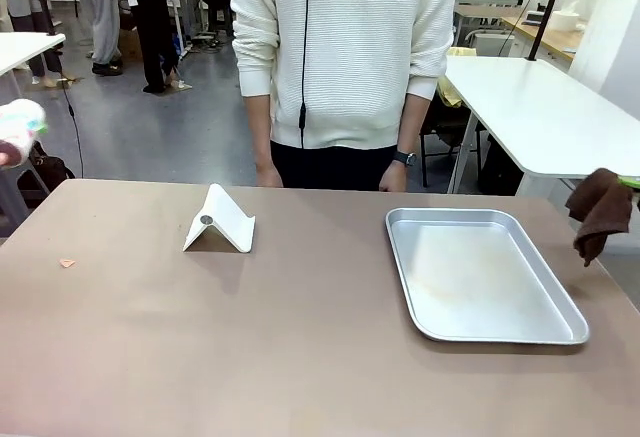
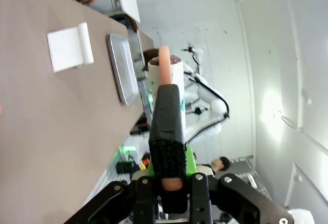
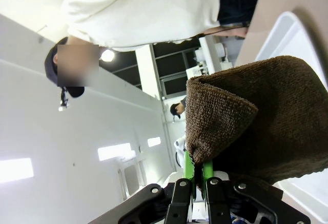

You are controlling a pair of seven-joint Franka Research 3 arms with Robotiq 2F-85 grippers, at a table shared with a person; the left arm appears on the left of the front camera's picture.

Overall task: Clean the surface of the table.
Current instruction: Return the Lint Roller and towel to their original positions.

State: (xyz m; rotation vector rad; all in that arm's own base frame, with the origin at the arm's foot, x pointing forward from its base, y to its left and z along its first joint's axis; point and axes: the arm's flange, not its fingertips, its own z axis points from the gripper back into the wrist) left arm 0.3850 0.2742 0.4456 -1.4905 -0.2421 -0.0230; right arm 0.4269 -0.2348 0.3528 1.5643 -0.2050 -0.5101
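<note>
Right fingers [image 3: 197,170] pinch brown cloth [image 3: 256,126] beside table [image 1: 300,357].

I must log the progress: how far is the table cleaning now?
Done: only the pick-ups. The right gripper is shut on a brown cloth, held off the table's right edge; the left gripper is shut on a lint roller.
In hand: nothing is wiping yet.
Left: the table itself, with a small orange scrap near its left edge.

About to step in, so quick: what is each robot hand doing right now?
Left hand: shut on a lint roller.
Right hand: shut on a brown cloth, held up off the table.
</note>
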